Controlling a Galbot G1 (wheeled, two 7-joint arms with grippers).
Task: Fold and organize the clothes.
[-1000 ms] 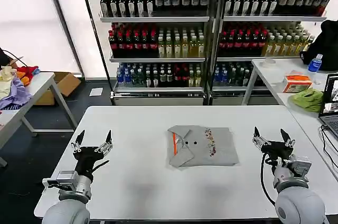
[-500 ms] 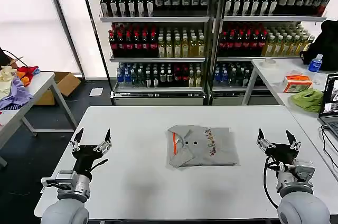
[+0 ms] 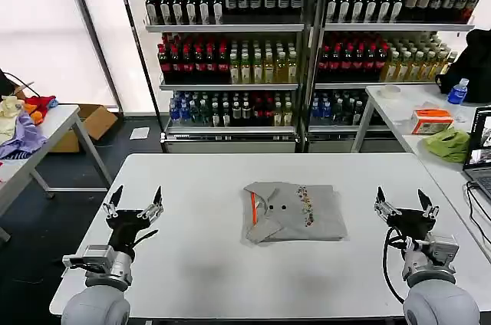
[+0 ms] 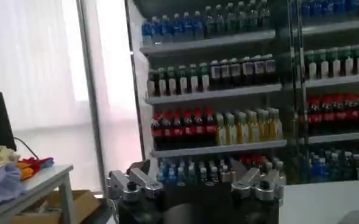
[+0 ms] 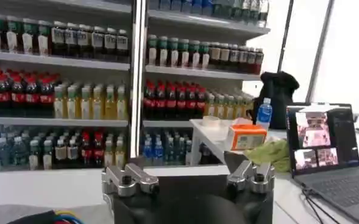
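Since a second ago, right gripper (image 3: pixel 404 201) has slid toward lower right; left gripper (image 3: pixel 135 201) barely moved. Both jaws released. Folded grey shirt (image 3: pixel 293 211) lies mid-frame on white desk (image 3: pixel 207 264).

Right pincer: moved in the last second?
Yes. The right pincer, open, drifted outward toward the table's right edge and slightly nearer the robot, widening its gap from the folded grey shirt.
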